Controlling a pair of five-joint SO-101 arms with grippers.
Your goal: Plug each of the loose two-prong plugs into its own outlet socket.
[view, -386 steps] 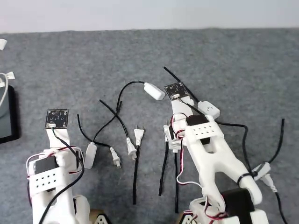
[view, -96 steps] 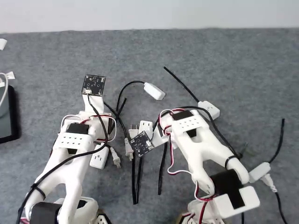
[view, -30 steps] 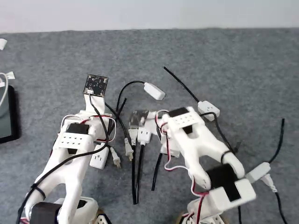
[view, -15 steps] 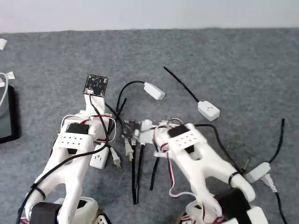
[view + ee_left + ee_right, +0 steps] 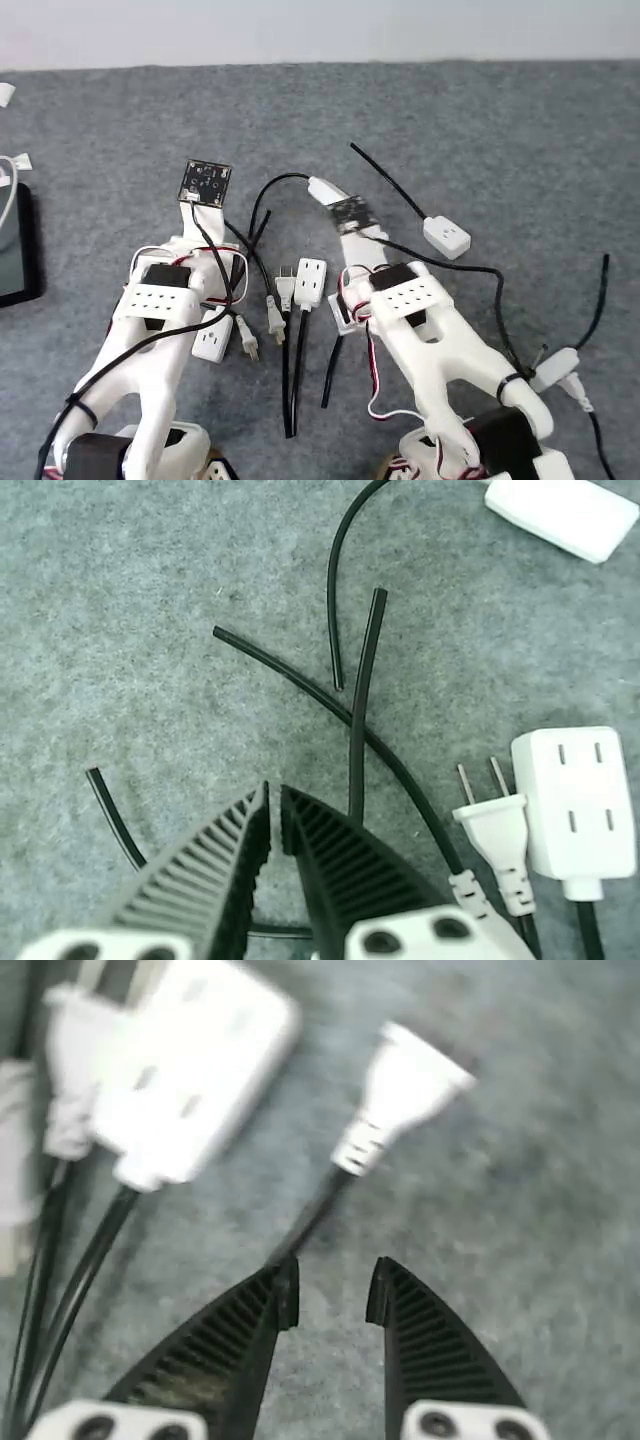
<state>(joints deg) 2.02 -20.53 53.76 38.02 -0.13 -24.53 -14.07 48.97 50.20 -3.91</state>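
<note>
1. The double socket lies flat on the grey mat with its slots facing up. Its long axis runs away from the arms' bases, and its black cord trails back toward them.
2. A two-prong plug lies just beside the double socket on the left arm's side. It is parallel to the socket and unplugged, with its prongs pointing away from the bases.
3. A second plug lies loose near the double socket's other side, tilted away from it.
4. The right gripper hangs low beside the second plug's cord. It is released, with fingers apart and nothing between them. Its arm stretches forward past the double socket.
5. The left gripper points down over crossed black cords, beyond the first plug from the double socket. It is clenched almost tip to tip on nothing.
6. A small socket lies partly under the left arm. Another socket lies well apart from the double socket, past the right arm.
</note>
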